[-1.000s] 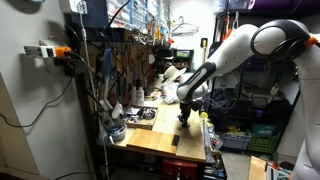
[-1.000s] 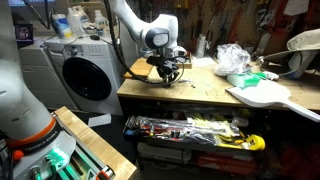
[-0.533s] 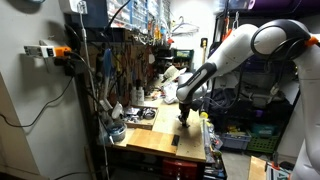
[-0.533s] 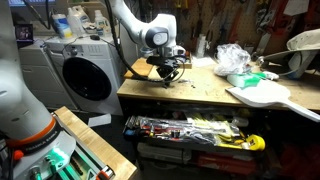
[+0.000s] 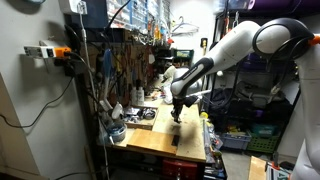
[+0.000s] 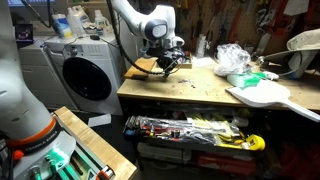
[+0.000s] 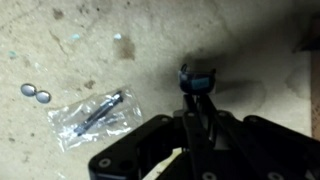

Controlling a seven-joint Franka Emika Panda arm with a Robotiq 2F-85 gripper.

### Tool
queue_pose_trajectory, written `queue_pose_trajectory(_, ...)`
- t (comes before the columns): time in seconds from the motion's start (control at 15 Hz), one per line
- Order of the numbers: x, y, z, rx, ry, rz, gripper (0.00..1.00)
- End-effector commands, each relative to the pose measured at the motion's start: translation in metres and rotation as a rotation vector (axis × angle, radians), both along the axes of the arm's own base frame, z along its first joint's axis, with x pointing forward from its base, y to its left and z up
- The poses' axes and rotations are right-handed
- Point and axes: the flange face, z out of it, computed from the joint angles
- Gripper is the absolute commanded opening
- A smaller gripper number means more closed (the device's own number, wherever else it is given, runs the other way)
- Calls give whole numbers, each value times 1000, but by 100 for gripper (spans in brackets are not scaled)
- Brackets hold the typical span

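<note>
Since the earlier frame, your end effector (image 5: 177, 108) has lifted off the wooden tabletop (image 5: 155, 141) and moved slightly toward the tool wall. In both exterior views the arm reaches in from the side with its elbow high and its wrist pointing straight down. In the wrist view the fingers (image 7: 206, 121) are pinched on a small dark part (image 7: 197, 77), held above the tabletop with its broader side running across the picture. Nearby on the tabletop lie a clear plastic bag (image 7: 95, 115), with a dark bit inside lying diagonally, and two small round discs (image 7: 35, 93).
</note>
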Motion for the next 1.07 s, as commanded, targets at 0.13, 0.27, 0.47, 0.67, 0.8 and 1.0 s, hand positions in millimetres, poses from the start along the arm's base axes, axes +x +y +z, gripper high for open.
queue_pose_trajectory(0.13,40,38,38,181,-30,-93,2)
queue_pose_trajectory(0.27,56,45,45,242,-40,-171,2)
queue_pose_trajectory(0.47,76,44,45,299,-76,-318,2)
queue_pose_trajectory(0.67,90,44,34,346,-75,-445,2)
queue_pose_trajectory(0.8,98,49,26,372,-58,-509,2)
queue_pose_trajectory(1.0,107,57,15,396,-38,-591,2)
